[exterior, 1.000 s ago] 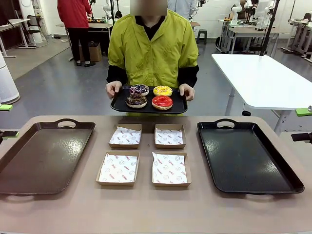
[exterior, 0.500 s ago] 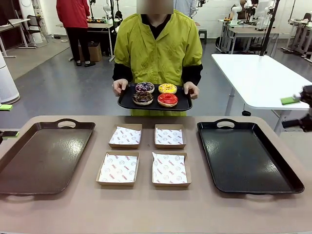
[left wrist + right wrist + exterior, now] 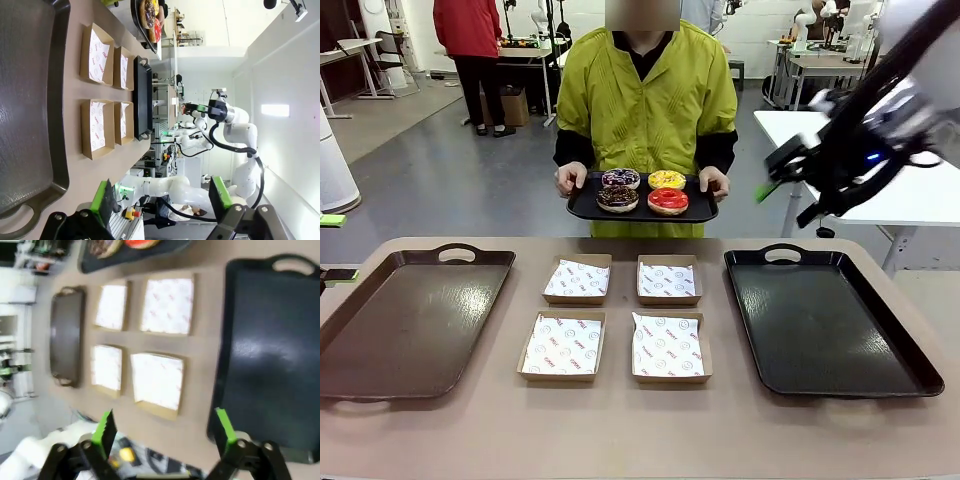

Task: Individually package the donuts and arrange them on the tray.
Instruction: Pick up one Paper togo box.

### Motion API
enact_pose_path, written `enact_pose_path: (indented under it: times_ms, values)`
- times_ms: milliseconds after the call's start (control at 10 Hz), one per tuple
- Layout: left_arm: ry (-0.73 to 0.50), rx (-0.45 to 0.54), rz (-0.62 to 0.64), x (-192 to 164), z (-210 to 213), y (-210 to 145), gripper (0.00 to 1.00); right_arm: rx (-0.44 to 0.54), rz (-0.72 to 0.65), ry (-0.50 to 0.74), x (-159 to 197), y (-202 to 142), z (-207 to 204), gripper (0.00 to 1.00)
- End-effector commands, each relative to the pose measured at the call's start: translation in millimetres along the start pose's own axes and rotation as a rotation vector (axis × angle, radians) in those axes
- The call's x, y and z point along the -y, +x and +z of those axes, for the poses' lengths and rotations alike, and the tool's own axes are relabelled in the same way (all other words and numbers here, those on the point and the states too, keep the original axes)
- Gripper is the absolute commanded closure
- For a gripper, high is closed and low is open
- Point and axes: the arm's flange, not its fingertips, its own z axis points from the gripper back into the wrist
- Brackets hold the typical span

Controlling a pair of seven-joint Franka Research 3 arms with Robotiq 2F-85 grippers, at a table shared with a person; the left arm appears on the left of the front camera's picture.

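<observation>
**Packaging Not Yet Begun**

No step of the task is judged complete. All four donuts [image 3: 667,201] are seen on a small black tray [image 3: 582,209], which is held beyond the far edge of the counter [image 3: 620,430] by the person's hands [image 3: 570,178]. Four paper-lined cardboard boxes [image 3: 563,345] are laid out empty in the counter's middle. They are flanked by a brown tray [image 3: 400,320] on the left and a large black tray [image 3: 825,330] on the right, both bare. The left jaws are spread wide with nothing between them. The right jaws, raised high over the right side, are likewise apart and empty. Every donut is yet to be boxed, and every box is yet to be set on a tray.
</observation>
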Motion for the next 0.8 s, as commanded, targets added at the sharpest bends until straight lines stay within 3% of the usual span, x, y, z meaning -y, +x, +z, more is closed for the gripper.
enact_pose_path:
  times_ms: [0, 300, 500, 700]
  values:
    - [-0.014, 0.016, -0.008, 1.1, 0.2, 0.7, 0.0, -0.066, 0.01, -0.237, -20.0, 20.5, -41.4, 0.0]
    - [-0.014, 0.016, -0.008, 1.1, 0.2, 0.7, 0.0, -0.093, 0.078, -0.399, -70.4, 12.9, -116.1, 0.0]
    - [-0.014, 0.016, -0.008, 1.1, 0.2, 0.7, 0.0, -0.048, 0.128, -0.368, -61.3, 5.5, -131.5, 0.0]
    - [-0.014, 0.016, -0.008, 1.1, 0.2, 0.7, 0.0, -0.103, 0.104, -0.389, -68.8, -1.6, -127.2, 0.0]
